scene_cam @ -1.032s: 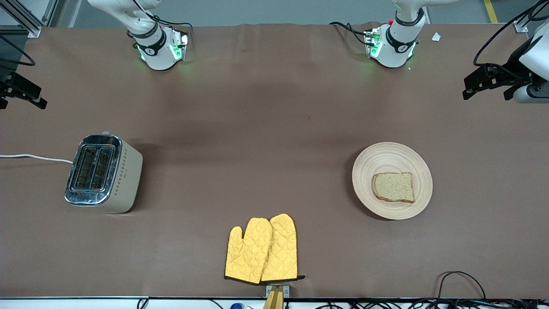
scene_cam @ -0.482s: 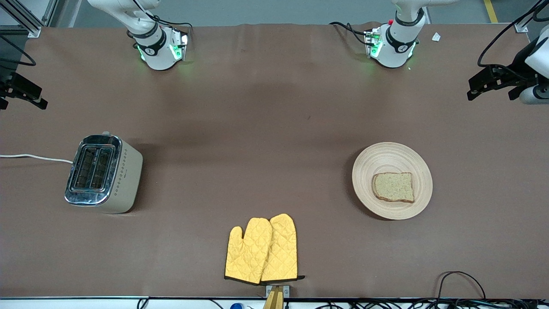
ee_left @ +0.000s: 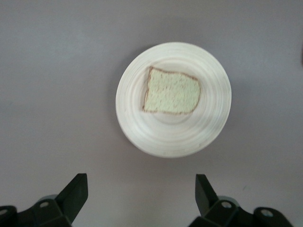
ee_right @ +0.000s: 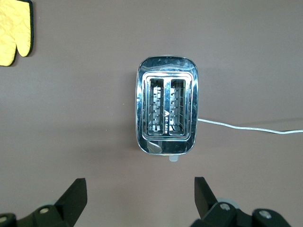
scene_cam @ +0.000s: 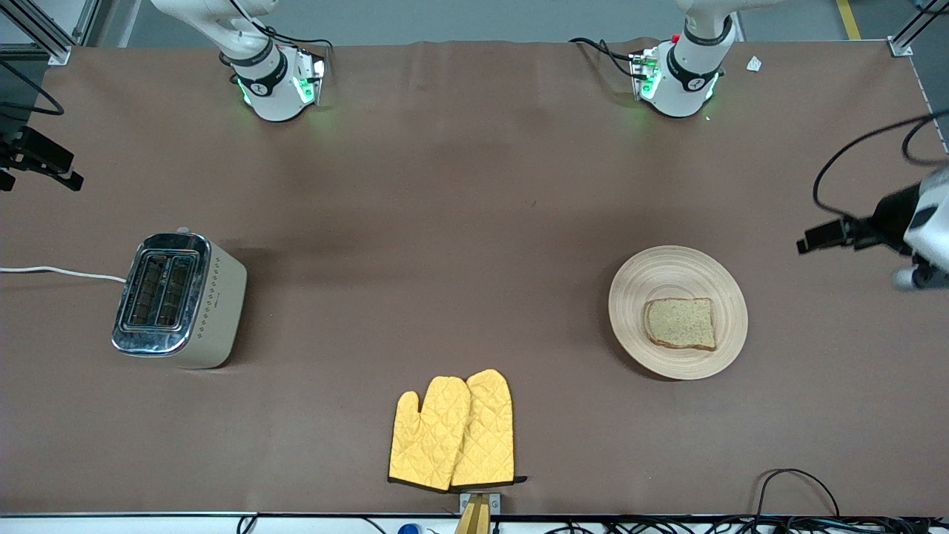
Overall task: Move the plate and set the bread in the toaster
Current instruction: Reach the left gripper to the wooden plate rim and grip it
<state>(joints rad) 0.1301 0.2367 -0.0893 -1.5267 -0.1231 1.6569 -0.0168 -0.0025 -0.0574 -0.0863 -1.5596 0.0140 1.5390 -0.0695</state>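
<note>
a brown cloth-covered table (scene_cam: 474,222) with faint creases fills the scene – grey floor shows past its edge by the arm bases. the plate (scene_cam: 652,278) lies toward the left arm's end, the bread (scene_cam: 680,323) flat on it. the toaster (scene_cam: 178,299) stands toward the right arm's end, slots empty, white cord (scene_cam: 59,272) trailing off. yellow mitts (scene_cam: 452,432) lie at the near edge. the left gripper (ee_left: 141,198) hangs over bare table beside the plate, fingers spread, holding nothing; the right gripper (ee_right: 140,198) – also spread and empty – hangs at the table's edge near the toaster.
</note>
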